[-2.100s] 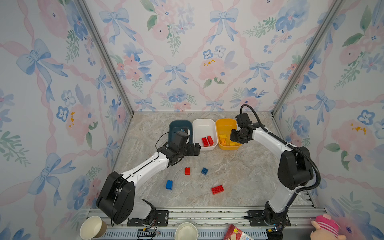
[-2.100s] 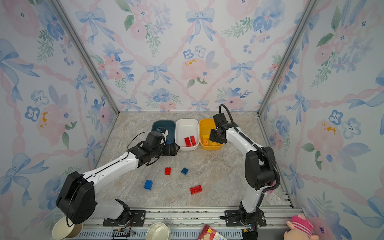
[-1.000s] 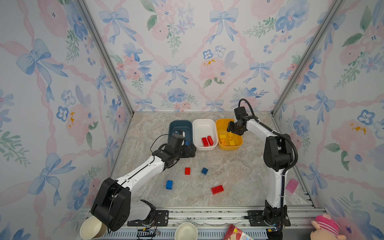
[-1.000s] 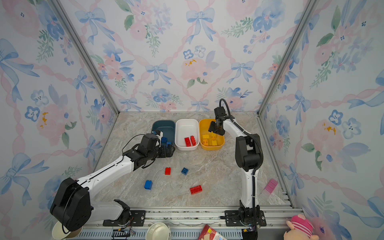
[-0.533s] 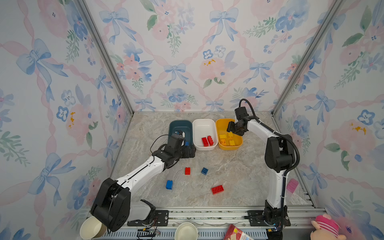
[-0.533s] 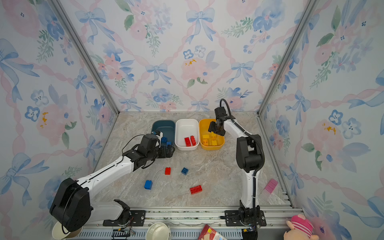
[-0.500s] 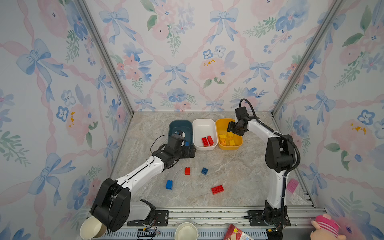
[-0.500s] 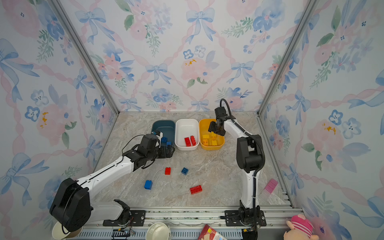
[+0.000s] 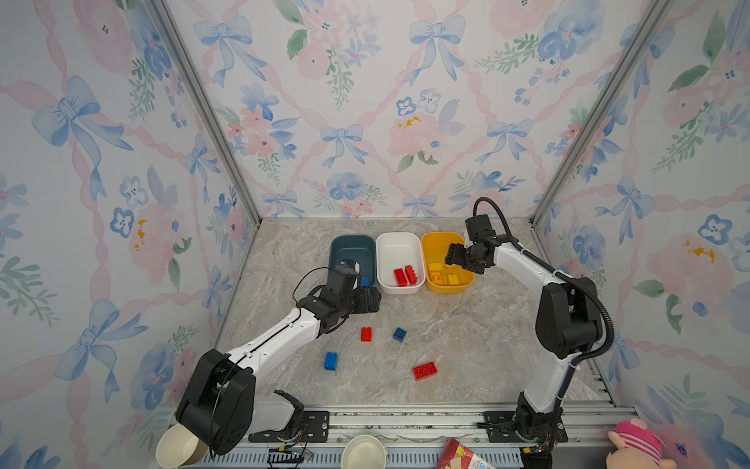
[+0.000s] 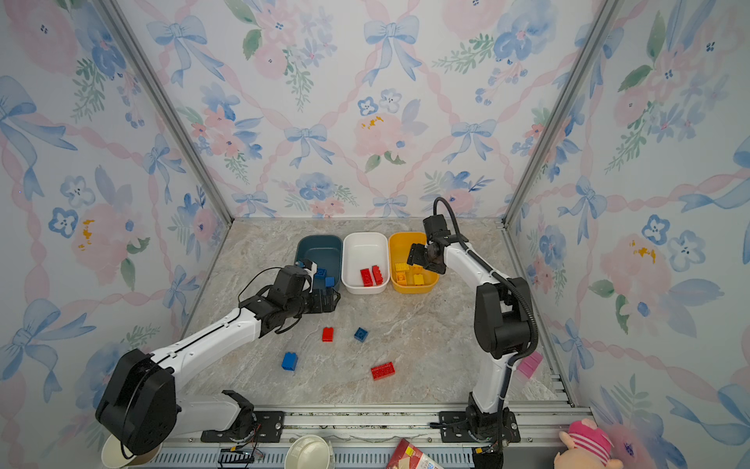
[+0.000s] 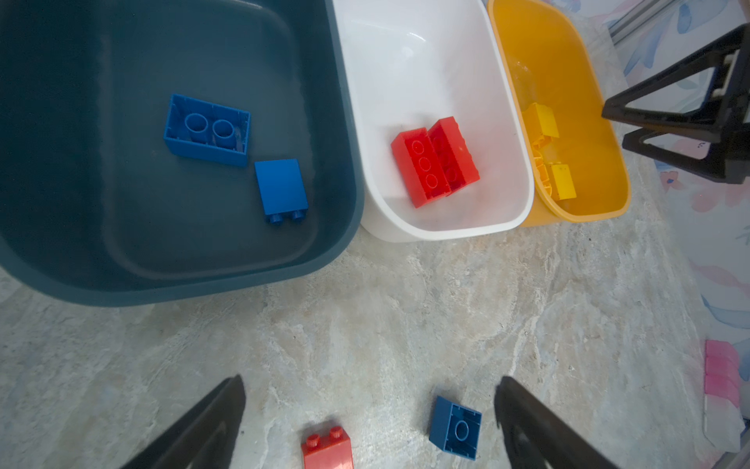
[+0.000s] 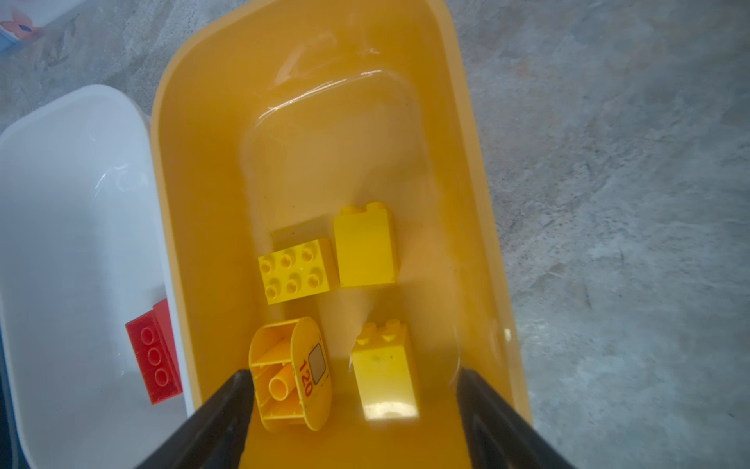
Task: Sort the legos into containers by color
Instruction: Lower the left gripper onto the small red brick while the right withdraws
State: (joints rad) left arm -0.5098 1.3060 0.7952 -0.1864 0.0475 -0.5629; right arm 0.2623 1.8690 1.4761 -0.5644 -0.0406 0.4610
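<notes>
Three containers stand in a row at the back: a dark blue tub (image 9: 352, 248), a white tub (image 9: 397, 245) and a yellow tub (image 9: 441, 243). Two blue legos (image 11: 207, 130) lie in the blue tub, two red ones (image 11: 434, 160) in the white, and several yellow ones (image 12: 298, 270) in the yellow, one of them rounded (image 12: 290, 373). On the floor lie a small red brick (image 9: 366, 333), a dark blue brick (image 9: 399, 334), a blue brick (image 9: 330, 360) and a long red brick (image 9: 424, 370). My left gripper (image 11: 370, 381) is open and empty, in front of the blue tub. Over the yellow tub, my right gripper (image 12: 353, 372) is open and empty.
Flowered walls close in the back and both sides. Two paper cups (image 9: 178, 446) (image 9: 363, 450), a red packet (image 9: 462, 459) and a plush toy (image 9: 637, 446) sit beyond the front rail. A pink piece (image 10: 529, 363) lies by the right arm's base.
The right gripper's jaws have spread wider above the yellow tub. Two seconds ago the right arm's elbow stood further forward. The left arm has drawn back a little toward the front left.
</notes>
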